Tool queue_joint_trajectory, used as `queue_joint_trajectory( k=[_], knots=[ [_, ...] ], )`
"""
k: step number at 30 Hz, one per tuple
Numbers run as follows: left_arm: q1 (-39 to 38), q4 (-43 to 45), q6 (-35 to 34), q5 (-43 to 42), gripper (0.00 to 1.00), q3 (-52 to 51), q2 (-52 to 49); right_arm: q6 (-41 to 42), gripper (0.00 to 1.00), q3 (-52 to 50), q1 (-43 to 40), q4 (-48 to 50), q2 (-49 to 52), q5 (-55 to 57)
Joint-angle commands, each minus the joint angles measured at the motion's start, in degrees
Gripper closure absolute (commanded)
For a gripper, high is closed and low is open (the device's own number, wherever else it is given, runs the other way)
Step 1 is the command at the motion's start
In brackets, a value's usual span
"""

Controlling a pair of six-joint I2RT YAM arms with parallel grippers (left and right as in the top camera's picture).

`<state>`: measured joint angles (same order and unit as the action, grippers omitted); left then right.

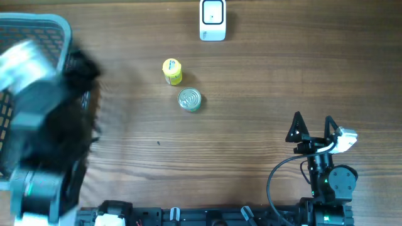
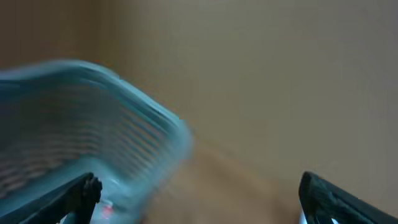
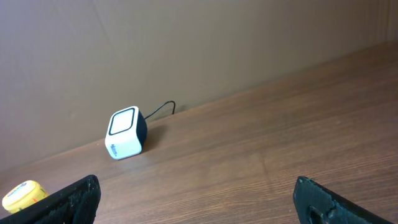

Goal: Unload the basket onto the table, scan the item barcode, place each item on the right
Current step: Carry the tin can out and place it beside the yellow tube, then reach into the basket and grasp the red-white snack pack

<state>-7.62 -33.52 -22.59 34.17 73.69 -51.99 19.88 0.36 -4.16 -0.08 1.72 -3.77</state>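
Basket (image 1: pixel 47 22): teal and slatted, at the far left edge of the counter (image 1: pixel 264 75). The left wrist view shows its rim blurred. A small red-and-white patch sits low inside, too smeared to name.
Left arm (image 1: pixel 44 125): over the basket, blurred in the overhead view.
Left pincer (image 2: pixel 199 183): released — its fingers sit at opposite lower corners of its own view with nothing between them.
Yellow jar (image 1: pixel 171 71): on the bare wood left of centre, held by nothing.
Tin can (image 1: pixel 190 99): just beside the jar on the side nearer the robot, its lid facing up, also untouched.
Scanner (image 1: pixel 213 20): a white box at the far edge of the counter, with a cable (image 3: pixel 163 107) running back toward the wall. It is apart from both items.
Right pincer (image 1: pixel 312 129): released and empty, low on the right and well apart from jar, can and scanner.
Done so far: nothing is at the scanner now. Whether the patch in the basket is an item already scanned cannot be told.
Left to do: likely pick up the jar or the can, turn its barcode to the scanner, then set it aside.
Surface: brown wood grain, matte.
Room: a plain tan wall (image 3: pixel 186 50) — nothing else shows.
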Motion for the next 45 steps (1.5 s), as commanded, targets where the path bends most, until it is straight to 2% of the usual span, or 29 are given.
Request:
queue_joint_trajectory(
  k=[1, 2, 4, 6, 9, 13, 20, 23, 27, 32, 43, 44, 45],
  knots=[
    [19.7, -0.1, -7.1, 2.7, 0.0, 0.2, 2.9, -0.2, 0.0, 0.0, 0.2, 0.1, 0.0, 0.8],
    [25.6, -0.6, -7.4, 1.4, 0.0, 0.2, 1.6, -0.2, 0.0, 0.0, 0.2, 0.2, 0.0, 0.8],
    [40.2, -3.6, -14.6, -12.2, 0.0, 0.2, -5.9, -0.2, 0.0, 0.0, 0.2, 0.1, 0.0, 0.8],
    [47.6, -5.3, -16.7, -24.0, 0.0, 0.2, -16.1, -0.2, 0.0, 0.0, 0.2, 0.1, 0.0, 0.8],
    [51.9, -9.4, -18.6, -30.6, 0.0, 0.2, -28.3, -0.3, 0.0, 0.0, 0.2, 0.1, 0.0, 0.8],
    [52.3, -17.0, -18.6, -34.2, 0.0, 0.2, -40.7, -0.2, 0.0, 0.0, 0.2, 0.1, 0.0, 0.8],
    [51.6, -24.0, -11.3, -34.2, 0.0, -0.4, -41.6, -0.2, 0.0, 0.0, 0.2, 0.1, 0.0, 0.8],
    [49.7, -24.3, -10.4, -30.4, 0.0, -1.4, -41.6, -0.2, 0.0, 0.0, 0.2, 0.1, 0.0, 0.8],
    [47.1, -19.0, -10.4, -25.2, 0.0, -7.6, -41.6, -0.2, 0.0, 0.0, 0.2, 0.1, 0.0, 0.8],
    [46.8, -10.4, -10.4, -25.3, 0.0, -14.5, -41.6, -0.2, 0.0, 0.0, 0.2, 0.1, 0.0, 0.8],
    [46.8, -1.5, -10.4, -25.3, 0.0, -21.4, -41.6, -0.2, 0.0, 0.0, 0.2, 0.1, 0.0, 0.8],
    [46.8, -1.1, -10.4, -25.3, 0.04, -21.7, -41.6, -0.2, 0.0, 0.0, 0.2, 0.1, 0.0, 0.8],
    [46.8, -1.1, -10.4, -25.3, 0.13, -21.7, -41.6, -0.2, 0.0, 0.0, 0.2, 0.1, 0.0, 0.8]
  ],
)
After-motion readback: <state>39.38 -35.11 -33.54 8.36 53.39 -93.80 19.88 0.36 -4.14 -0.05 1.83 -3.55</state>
